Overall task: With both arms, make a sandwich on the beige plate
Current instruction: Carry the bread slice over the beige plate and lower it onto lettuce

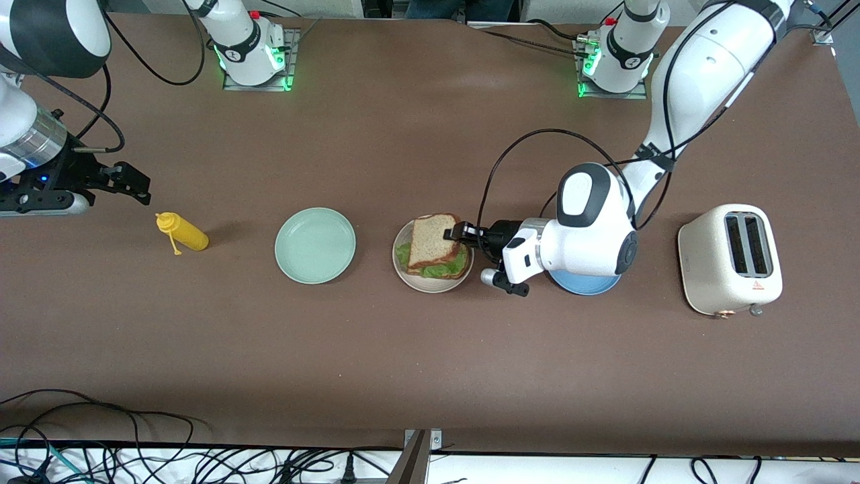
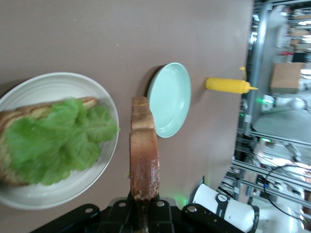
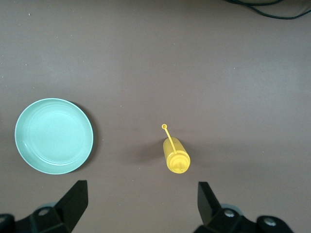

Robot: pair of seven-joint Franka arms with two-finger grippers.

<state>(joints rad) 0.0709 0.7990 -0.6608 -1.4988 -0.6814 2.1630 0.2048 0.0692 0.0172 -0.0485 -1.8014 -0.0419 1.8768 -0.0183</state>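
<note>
My left gripper (image 1: 457, 234) is over the beige plate (image 1: 430, 284), its fingers (image 2: 146, 213) clamped on one edge of the top slice of bread (image 1: 433, 242). In the left wrist view that slice (image 2: 144, 150) stands out straight from between my fingers, seen edge-on with its brown crust toward the camera, and it is lifted clear of what lies on the plate (image 2: 58, 87) beside it. There, the ruffled lettuce leaf (image 2: 58, 136) rests on the bottom slice (image 2: 14, 121), whose crust shows at the leaf's edges. From the front camera, the held slice covers most of the lettuce (image 1: 447, 270), with green showing along the side nearer that camera. The blue plate (image 1: 584, 286) sits just beside the beige one, toward my left arm's end of the table, mostly under my left wrist, and the toaster (image 1: 731, 259) stands farther that way. My right gripper (image 1: 124, 183) waits spread wide, fingers (image 3: 75, 199) well apart and holding nothing, over bare table near the yellow squeeze bottle (image 1: 183, 232), which stands upright. The mint green plate (image 1: 315, 245) sits between that bottle and the beige plate.
</note>
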